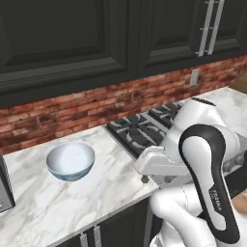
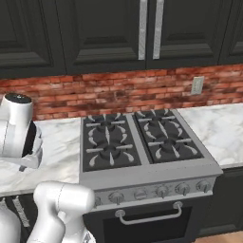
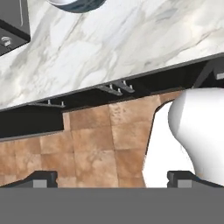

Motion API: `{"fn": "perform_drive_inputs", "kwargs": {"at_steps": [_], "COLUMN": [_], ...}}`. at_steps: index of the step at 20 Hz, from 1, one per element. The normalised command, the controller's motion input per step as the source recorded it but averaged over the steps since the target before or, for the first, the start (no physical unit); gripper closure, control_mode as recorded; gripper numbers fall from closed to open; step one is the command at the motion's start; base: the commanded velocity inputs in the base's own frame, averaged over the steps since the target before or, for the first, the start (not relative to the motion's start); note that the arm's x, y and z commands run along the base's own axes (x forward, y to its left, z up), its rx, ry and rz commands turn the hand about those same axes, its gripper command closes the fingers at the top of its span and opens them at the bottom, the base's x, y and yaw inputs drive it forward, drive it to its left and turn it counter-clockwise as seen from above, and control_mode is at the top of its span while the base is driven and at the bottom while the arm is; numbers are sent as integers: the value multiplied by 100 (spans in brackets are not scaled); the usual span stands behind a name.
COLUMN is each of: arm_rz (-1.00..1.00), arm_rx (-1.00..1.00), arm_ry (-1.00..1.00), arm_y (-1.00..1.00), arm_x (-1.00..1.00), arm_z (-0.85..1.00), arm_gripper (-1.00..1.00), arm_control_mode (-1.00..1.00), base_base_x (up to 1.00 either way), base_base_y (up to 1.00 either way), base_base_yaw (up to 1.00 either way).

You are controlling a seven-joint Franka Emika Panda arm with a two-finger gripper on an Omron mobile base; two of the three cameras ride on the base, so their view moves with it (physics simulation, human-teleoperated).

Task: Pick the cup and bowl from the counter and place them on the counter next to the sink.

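Counter (image 1: 58, 202): white marble with grey veins, polished smooth. Bowl (image 1: 70, 161): glazed look, white inside, blue-grey outside, soft sheen. Backsplash (image 1: 96, 103): red brick, rough, matt. Stove top (image 2: 137, 137): black, cast-iron-like grates, matt; front panel brushed grey metal with metal knobs. Upper cabinets (image 2: 95, 33): dark panelled, satin finish, steel bar handles. Floor (image 3: 96, 140): brown tile, matt.

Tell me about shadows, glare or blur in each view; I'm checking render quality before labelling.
Left base view: the bowl casts a faint soft shadow on the counter, no glare. Right base view: the stove is evenly lit and sharp. Hand view: the floor tiles look soft, and the cabinet recess is dark.
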Motion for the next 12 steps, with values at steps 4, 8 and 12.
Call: {"fn": "perform_drive_inputs", "kwargs": {"at_steps": [4,8,12], "arm_rz": [-6,-26,-29], "arm_rx": [-10,0,9], "arm_ry": [10,-1,-16], "arm_y": [0,0,0], "arm_x": [47,44,43], "arm_z": [6,-10,-39], "arm_gripper": [-100,-100,-100], "arm_control_mode": [-100,-100,-100], "base_base_x": [0,0,0], "base_base_y": [0,0,0], "base_base_yaw": [0,0,0]}}
